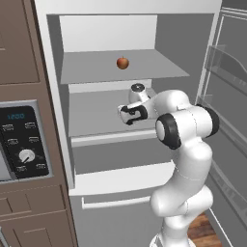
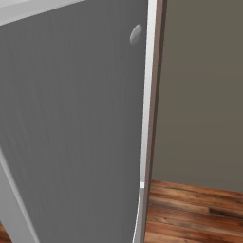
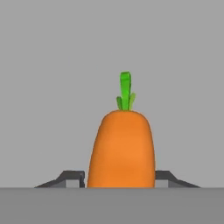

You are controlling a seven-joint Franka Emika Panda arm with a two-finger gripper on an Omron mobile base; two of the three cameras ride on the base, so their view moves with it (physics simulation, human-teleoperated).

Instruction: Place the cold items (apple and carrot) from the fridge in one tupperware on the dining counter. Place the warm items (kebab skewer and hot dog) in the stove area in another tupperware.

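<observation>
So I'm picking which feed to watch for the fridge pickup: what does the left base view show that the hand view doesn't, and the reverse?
Left base view alone: the open fridge, an apple on its upper shelf, the arm reaching onto the shelf below, and an oven panel to the left.
Hand view alone: a carrot between the fingertips, leafy end pointing away.
Shared: the gripper and grey fridge interior.

The left base view looked forward into the open fridge (image 1: 120, 96) from behind the arm. The right base view faced the fridge door (image 2: 71, 133) at close range. The hand view sat close against the carrot (image 3: 122, 148).
</observation>
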